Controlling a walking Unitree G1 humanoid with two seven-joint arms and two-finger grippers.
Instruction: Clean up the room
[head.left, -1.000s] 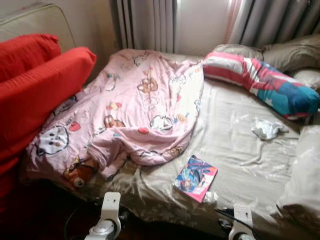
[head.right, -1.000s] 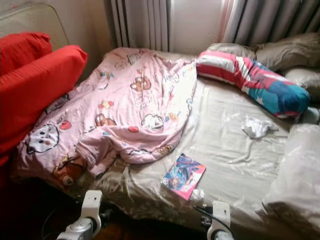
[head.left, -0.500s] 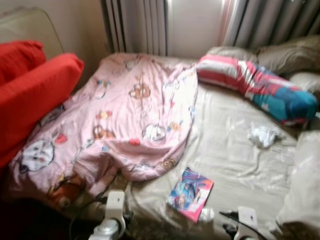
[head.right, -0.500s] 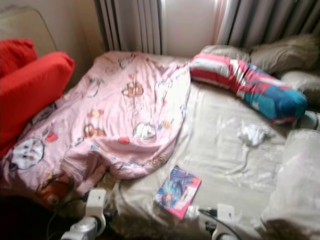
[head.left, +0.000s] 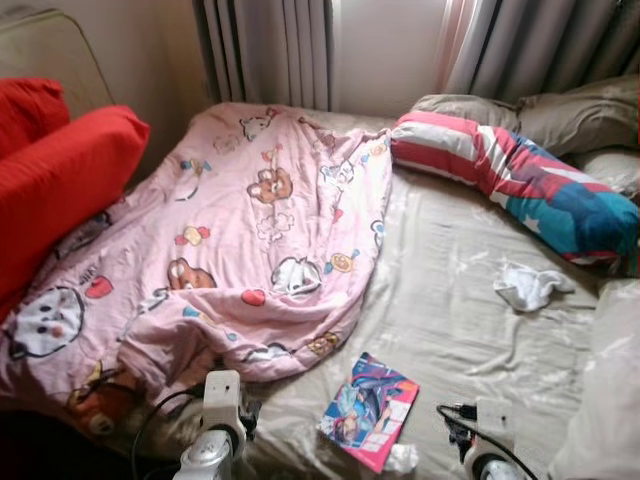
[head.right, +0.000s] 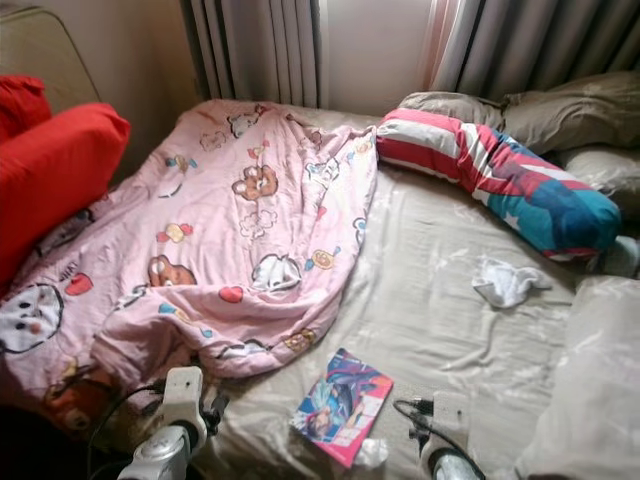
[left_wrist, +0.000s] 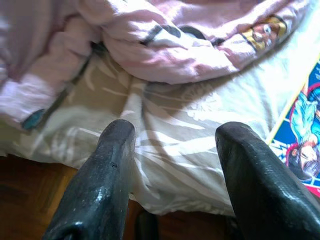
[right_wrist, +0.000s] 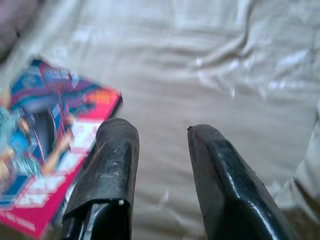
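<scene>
From the head views, the comic book lies on the bed near its front edge, just beside the pink blanket. It is flat and thin, so a claw might slide off it or pinch the sheet. A white cloth lies by the striped pillow

In the left wrist view, the left claw is spread wide, holding nothing

In the right wrist view, the right claw is spread too, beside the book
</scene>
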